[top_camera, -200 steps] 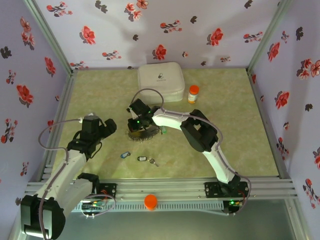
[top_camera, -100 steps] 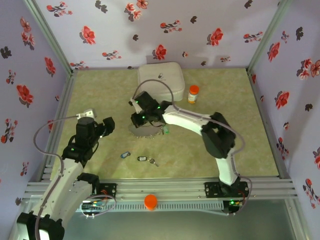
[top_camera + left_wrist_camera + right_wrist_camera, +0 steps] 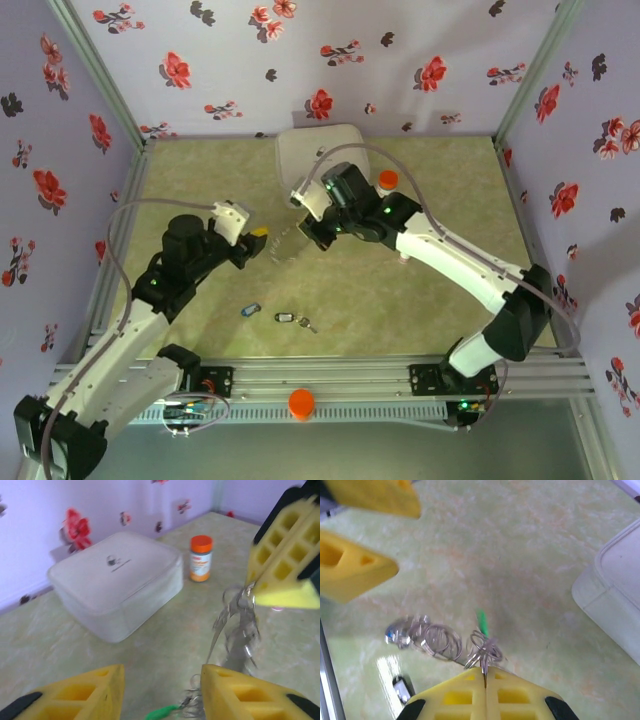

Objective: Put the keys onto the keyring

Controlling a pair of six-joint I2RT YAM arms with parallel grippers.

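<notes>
My right gripper [image 3: 303,230] is shut on the keyring [image 3: 286,245], a chain of thin metal loops dangling above the table. In the right wrist view the keyring [image 3: 440,640] hangs from the shut right gripper [image 3: 485,672], with a green-tagged key [image 3: 481,621] on it. My left gripper [image 3: 256,241] is open right beside the loops. In the left wrist view the keyring [image 3: 239,630] hangs down from the right gripper, with its lower end and green tag reaching between the jaws of my left gripper [image 3: 162,680]. A blue key [image 3: 250,310] and a black key [image 3: 286,318] lie on the table near the front.
A white square case [image 3: 310,150] sits at the back, partly behind the right arm. An orange-capped pill bottle [image 3: 201,558] stands to its right. The walls and metal frame rails [image 3: 330,375] enclose the table.
The right arm lifted the keyring off the table and carried it up and to the right. The left gripper swung in toward the hanging loops and its jaws narrowed.
</notes>
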